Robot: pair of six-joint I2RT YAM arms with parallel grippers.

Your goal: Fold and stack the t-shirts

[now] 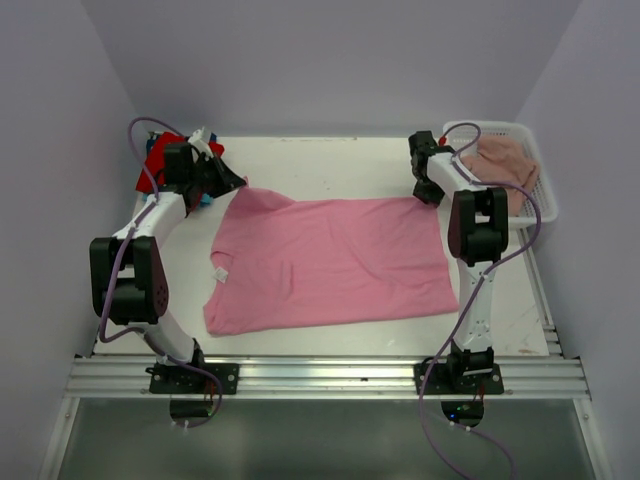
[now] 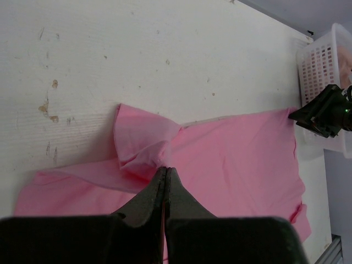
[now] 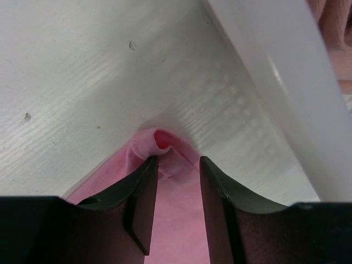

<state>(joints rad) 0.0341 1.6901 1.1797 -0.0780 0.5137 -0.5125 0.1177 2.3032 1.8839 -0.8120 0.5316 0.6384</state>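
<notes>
A bright pink t-shirt (image 1: 330, 262) lies spread flat across the middle of the table. My left gripper (image 1: 236, 185) is at its far left corner, and in the left wrist view the gripper (image 2: 165, 171) is shut on a bunched fold of that pink cloth (image 2: 144, 157). My right gripper (image 1: 432, 190) is at the shirt's far right corner. In the right wrist view the gripper (image 3: 177, 165) is open, with the curled pink corner (image 3: 165, 140) lying between its fingers. A red t-shirt (image 1: 155, 165) with a bit of teal-blue cloth (image 1: 203, 198) sits behind the left arm. A dusty-pink t-shirt (image 1: 503, 160) lies in the basket.
The white mesh basket (image 1: 535, 195) stands at the back right corner, close beside the right gripper; its white wall (image 3: 286, 82) fills the right wrist view's upper right. Grey walls enclose the table on three sides. A metal rail (image 1: 320, 375) runs along the near edge.
</notes>
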